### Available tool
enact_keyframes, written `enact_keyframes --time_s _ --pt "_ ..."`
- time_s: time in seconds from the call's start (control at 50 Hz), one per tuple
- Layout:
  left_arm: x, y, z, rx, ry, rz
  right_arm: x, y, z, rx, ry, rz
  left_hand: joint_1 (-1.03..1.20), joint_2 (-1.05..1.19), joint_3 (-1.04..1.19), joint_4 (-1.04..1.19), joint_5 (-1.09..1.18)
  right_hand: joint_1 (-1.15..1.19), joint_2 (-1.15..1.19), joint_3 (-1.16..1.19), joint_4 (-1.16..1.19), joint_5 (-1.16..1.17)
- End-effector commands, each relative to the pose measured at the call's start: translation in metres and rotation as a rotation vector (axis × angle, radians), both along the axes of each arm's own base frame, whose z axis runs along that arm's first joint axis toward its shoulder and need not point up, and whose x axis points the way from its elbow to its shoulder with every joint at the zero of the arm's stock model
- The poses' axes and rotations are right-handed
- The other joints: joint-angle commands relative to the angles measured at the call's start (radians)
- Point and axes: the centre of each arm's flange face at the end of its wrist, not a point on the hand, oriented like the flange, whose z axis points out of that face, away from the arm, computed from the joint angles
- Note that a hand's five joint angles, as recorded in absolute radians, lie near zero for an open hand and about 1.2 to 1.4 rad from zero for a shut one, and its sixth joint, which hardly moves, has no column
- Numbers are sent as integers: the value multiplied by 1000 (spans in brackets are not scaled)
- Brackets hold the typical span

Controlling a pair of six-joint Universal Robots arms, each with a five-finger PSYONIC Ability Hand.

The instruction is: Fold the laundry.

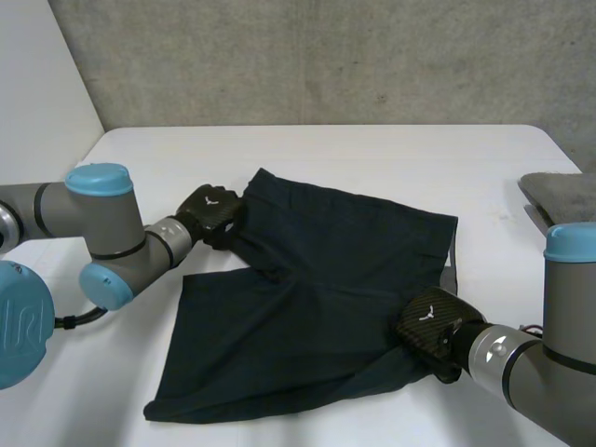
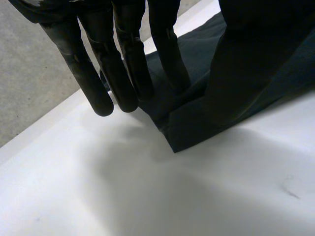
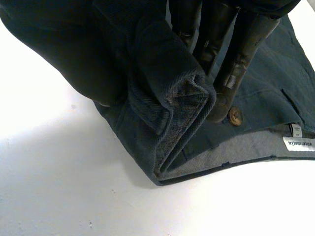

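Head view first: we've got dark shorts (image 1: 326,270) spread mostly flat on the white table (image 1: 372,158), with the waistband to the right. The left arm comes in from the left with its elbow bent. The left hand (image 1: 212,212) sits at the far left corner of the shorts, knuckles up. The right arm reaches in from the near right, and the right hand (image 1: 428,321) is planted on the near waistband corner, back of the hand facing us. A folded grey cloth (image 1: 559,191) lies at the table's right edge, well apart from the shorts.

Left wrist view: the left hand (image 2: 123,64) points its fingers nearly level. 2 fingertips hang over bare table (image 2: 147,196) just beside the hem. Another finger comes down on the shorts (image 2: 197,123), with the thumb (image 2: 236,59) opposite. A ridge of cloth is bunched between them, so we read it as a pinch on that corner.

Right wrist view: the right hand (image 3: 241,44) is clamped on the shorts (image 3: 167,113). The waistband is doubled into a thick fold, squeezed between fingers and thumb and lifted a bit off the table (image 3: 74,187). A brown button (image 3: 235,116) sits by the fingertips, and a white label (image 3: 300,143) shows on the grey inner band.
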Motion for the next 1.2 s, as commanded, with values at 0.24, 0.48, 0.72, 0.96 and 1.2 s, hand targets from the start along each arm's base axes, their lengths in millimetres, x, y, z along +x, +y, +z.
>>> enact_keyframes --time_s 0.24,0.48,0.72,0.96,1.2 --pt "8 11 22 -8 -26 41 -2 -2 0 -1 -1 -8 180 178 181 179 187 413 222 211 207 234" --pt "2 6 2 -11 -61 20 -2 -2 0 0 -1 -9 60 57 60 59 66 413 222 211 207 234" --pt "-11 2 -1 -35 -51 -5 -2 -3 0 -6 -3 -11 51 48 52 50 58 413 222 211 207 234" --pt "-15 2 -11 -22 -56 -16 -4 -6 0 -8 -6 -19 4 1 5 3 11 413 222 211 207 234" --pt "-14 -4 -5 -70 -91 74 -4 -7 0 -11 -7 -21 532 529 533 531 539 413 222 211 207 234"
